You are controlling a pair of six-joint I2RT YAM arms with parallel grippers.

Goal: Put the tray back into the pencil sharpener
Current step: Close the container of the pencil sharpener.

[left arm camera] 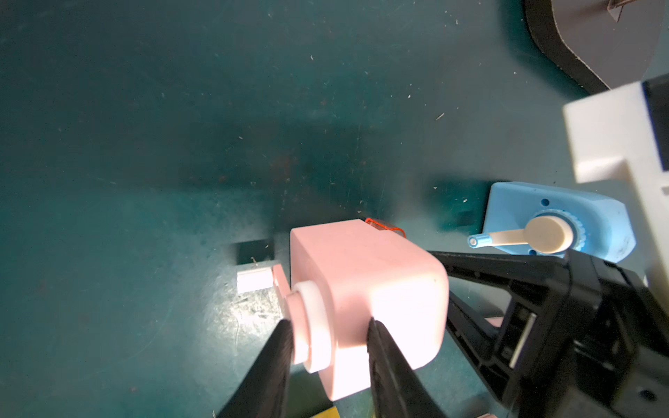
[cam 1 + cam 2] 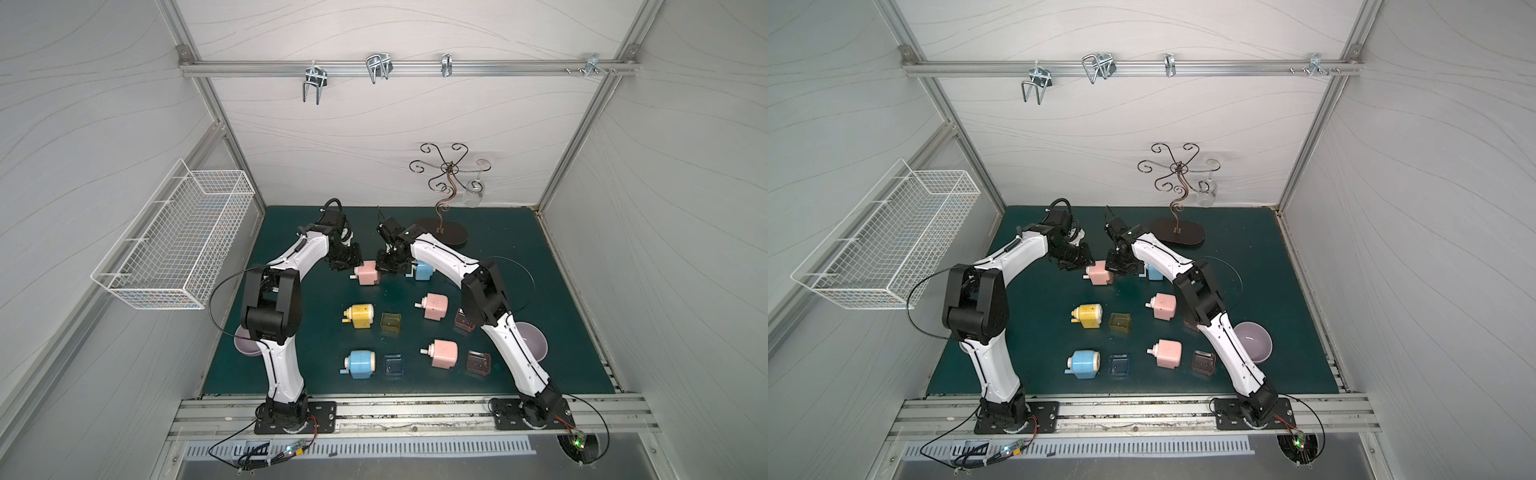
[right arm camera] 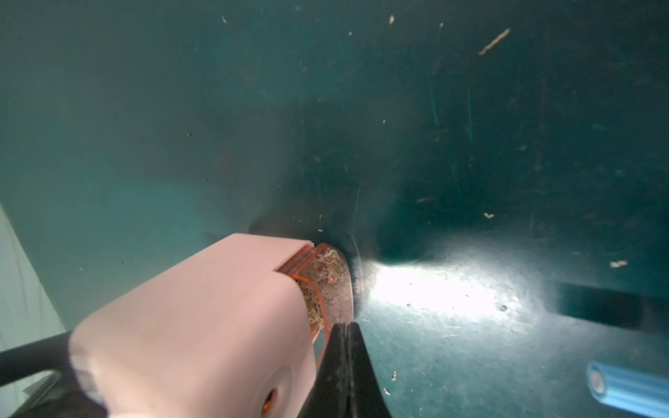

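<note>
At the far middle of the green mat point(image 2: 552, 291) the pink sharpener point(image 2: 369, 274) sits between the two grippers; the left gripper point(image 1: 329, 324) meets it at the crank end, and the left wrist view shows its two black fingers point(image 1: 269, 365) a little apart, pinching the white collar and the near corner of the pink body between them; the orange tray point(image 3: 327, 280) is in the slot at the opposite end of the pink sharpener, almost fully in, with only its clear end face and a strip of orange rim standing proud of the body, and brownish shavings showing through it; from the left wrist only a sliver of that rim point(image 1: 385, 228) peeks past the body; the right gripper point(image 3: 344, 327) has its fingers pressed flat together, their tips touching the lower edge of the tray's end face; whether the pink sharpener rests on the mat or is lifted off it cannot be told; a blue sharpener point(image 2: 424, 270) lies just beyond the right gripper, apart from the pink one, its crank pointing toward it; nearer the front, in both top views, a yellow sharpener point(image 2: 359, 316) has a yellow tray point(image 2: 390, 323) loose beside it, and a second blue sharpener point(image 2: 360, 364) has a dark blue tray point(image 2: 393, 365) beside it
</note>
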